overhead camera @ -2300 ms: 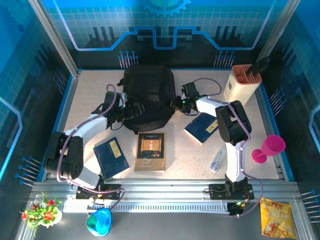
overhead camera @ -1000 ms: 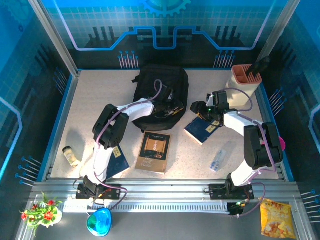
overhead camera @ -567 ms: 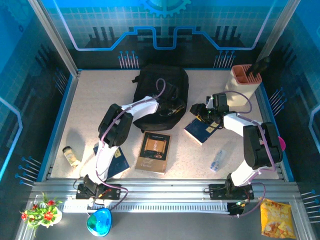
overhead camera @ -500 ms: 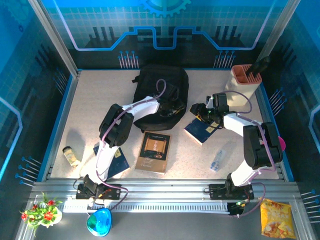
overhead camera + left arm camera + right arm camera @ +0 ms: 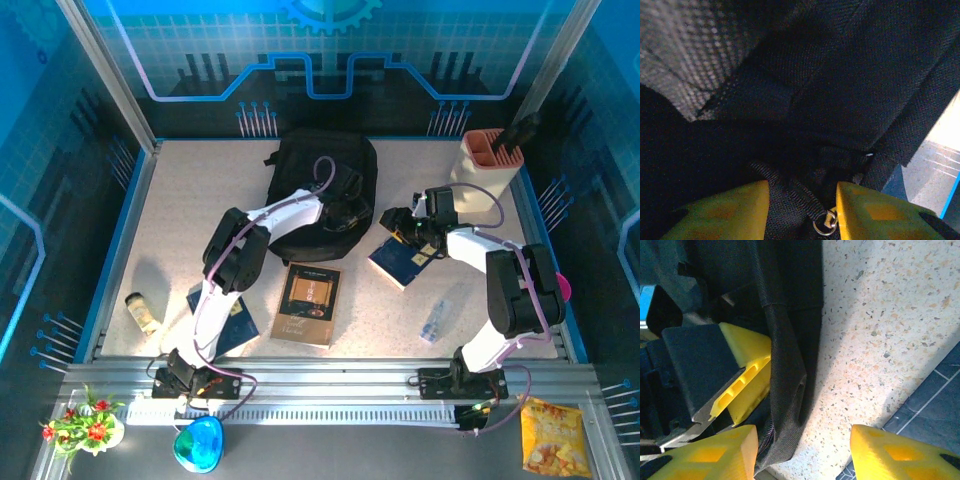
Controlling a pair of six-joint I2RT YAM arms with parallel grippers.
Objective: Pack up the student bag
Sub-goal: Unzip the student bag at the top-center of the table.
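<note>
Books lie on the table [image 5: 180,200] on the near side of the student bag [image 5: 295,165]: a brown book [image 5: 306,302] just in front of it, a blue book [image 5: 236,320] to its near left, a second blue book [image 5: 396,263] to its near right. The right pincer [image 5: 802,450] hangs released at the bag's right edge, with bare table between its fingers and a black strap [image 5: 785,390] beside one. The left pincer [image 5: 802,220] is over the bag, its fingers parted around webbing [image 5: 790,200] and a zipper ring [image 5: 824,223]; whether they pinch it I cannot tell.
</note>
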